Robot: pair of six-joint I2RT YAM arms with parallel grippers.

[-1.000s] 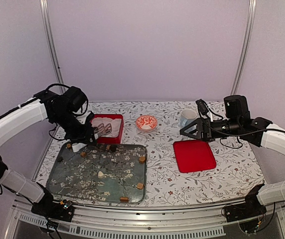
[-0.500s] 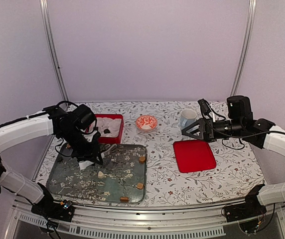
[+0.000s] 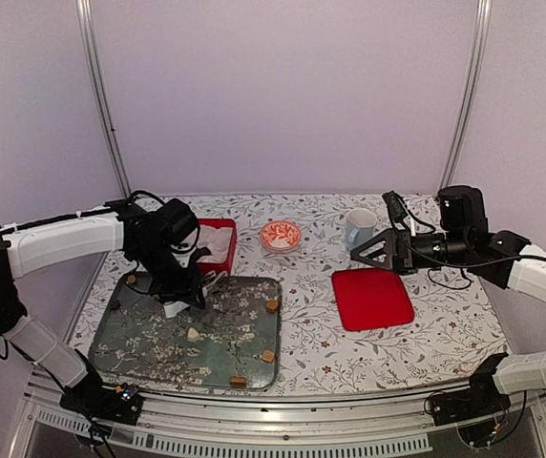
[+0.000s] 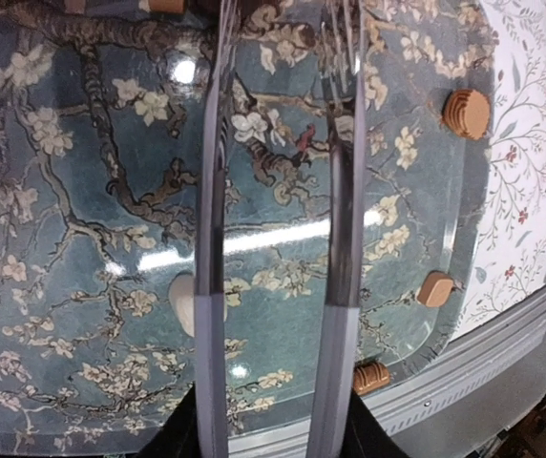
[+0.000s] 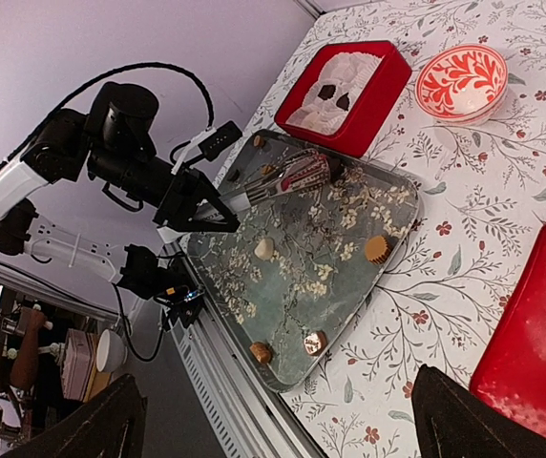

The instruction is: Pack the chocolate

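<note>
left claw (image 4: 273,229) now over tray (image 4: 82,191) (part-open, empty)

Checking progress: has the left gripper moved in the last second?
Yes. The left gripper went from the red box toward the near edge, over the tray.

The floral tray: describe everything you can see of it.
The tray is a flat rectangle with rounded corners and a low rim, glossy, printed with pale blossoms and dark branches on blue-green. It lies flat on the tablecloth at the front left, just in front of the red box. Several caramel-brown chocolates and one cream-white piece sit scattered on it. The left gripper hangs over it.
</note>
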